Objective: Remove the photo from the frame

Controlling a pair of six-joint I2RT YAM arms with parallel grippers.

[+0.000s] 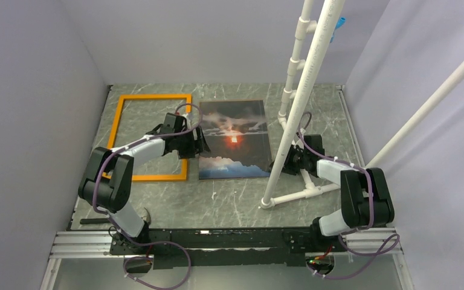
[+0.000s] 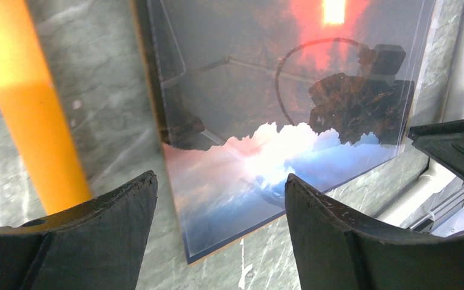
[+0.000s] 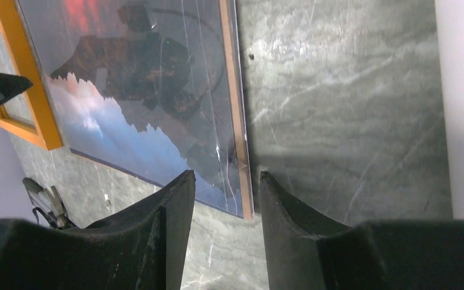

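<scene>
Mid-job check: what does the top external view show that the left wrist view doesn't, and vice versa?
Only top external: the whole frame, an empty orange rectangle left of the photo, the photo's full outline, and the right arm reaching toward the photo's right edge. Only left wrist: the left gripper open, with the photo's near-left corner seen between its fingers, plus reflections on the glossy print. Both: the photo lies flat on the table, outside the frame, with bare table between them.
</scene>
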